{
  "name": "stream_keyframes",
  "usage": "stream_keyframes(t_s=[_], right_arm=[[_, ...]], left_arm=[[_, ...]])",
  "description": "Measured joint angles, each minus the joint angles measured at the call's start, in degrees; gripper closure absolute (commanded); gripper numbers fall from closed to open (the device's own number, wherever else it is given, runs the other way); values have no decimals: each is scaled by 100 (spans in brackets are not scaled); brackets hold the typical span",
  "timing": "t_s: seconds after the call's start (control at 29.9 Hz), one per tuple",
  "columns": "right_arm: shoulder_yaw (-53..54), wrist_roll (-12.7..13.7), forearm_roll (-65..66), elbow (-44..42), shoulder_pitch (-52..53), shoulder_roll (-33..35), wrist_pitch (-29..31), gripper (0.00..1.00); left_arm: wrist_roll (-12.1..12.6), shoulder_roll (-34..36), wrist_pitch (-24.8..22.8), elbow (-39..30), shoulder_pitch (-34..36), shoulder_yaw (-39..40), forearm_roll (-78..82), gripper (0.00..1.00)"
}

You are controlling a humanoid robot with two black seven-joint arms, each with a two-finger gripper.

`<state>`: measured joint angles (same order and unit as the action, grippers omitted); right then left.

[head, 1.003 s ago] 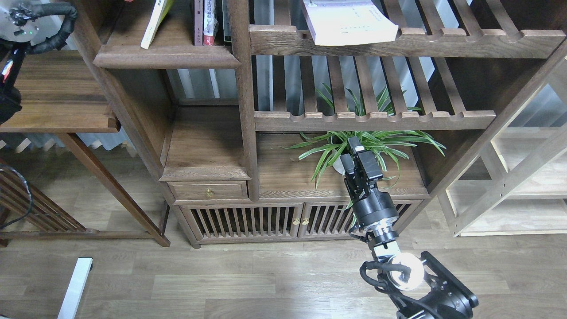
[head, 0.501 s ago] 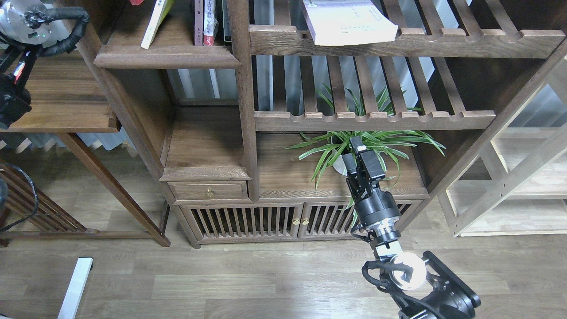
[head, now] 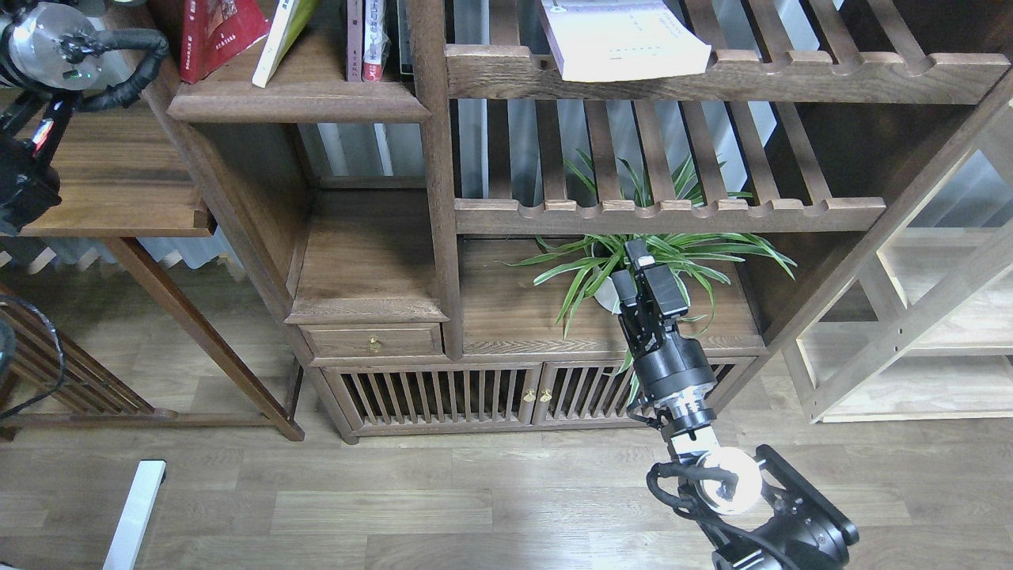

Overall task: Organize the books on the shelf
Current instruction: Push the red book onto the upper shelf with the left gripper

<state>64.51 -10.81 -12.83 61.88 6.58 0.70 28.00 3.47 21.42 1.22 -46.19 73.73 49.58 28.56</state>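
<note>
Books sitting on the shelf (head: 297, 101)

Red book (head: 215, 32) is leaning far left beside the yellow-green book (head: 278, 39); the white book (head: 625, 39) is lying on the slatted rack (head: 791, 75). Right pincer (head: 633, 273) is hovering, narrow and holding nothing, by the plant (head: 673, 253); left pincer's state: cannot tell.

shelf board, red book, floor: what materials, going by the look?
Shelf: dark-stained solid wood, visible grain, rounded moulded front edge, low sheen.
Red book: looks like paper with a glossy printed cover; light reflects off it, photos on it.
Floor: wood-look planks, grey-brown with seams; laminate or vinyl possible, cannot tell.
</note>
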Motion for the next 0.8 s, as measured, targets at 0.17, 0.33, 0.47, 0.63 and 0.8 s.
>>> stream_keyframes(t_s=[0.17, 0.33, 0.47, 0.63, 0.8], right_arm=[[-8, 0, 0, 0, 0, 0, 0, 18], [-8, 0, 0, 4, 0, 0, 0, 18], [-8, 0, 0, 9, 2, 3, 0, 18], [120, 1, 0, 2, 123, 17, 0, 17], [390, 4, 0, -84, 423, 6, 0, 17]], left_arm=[[-60, -152, 20, 12, 174, 3, -1, 50], [-72, -281, 27, 47, 378, 12, -10, 49], [-91, -292, 27, 49, 450, 22, -21, 43], [-119, -253, -1, 7, 468, 79, -32, 29], [-229, -215, -56, -2, 395, 101, -171, 13]])
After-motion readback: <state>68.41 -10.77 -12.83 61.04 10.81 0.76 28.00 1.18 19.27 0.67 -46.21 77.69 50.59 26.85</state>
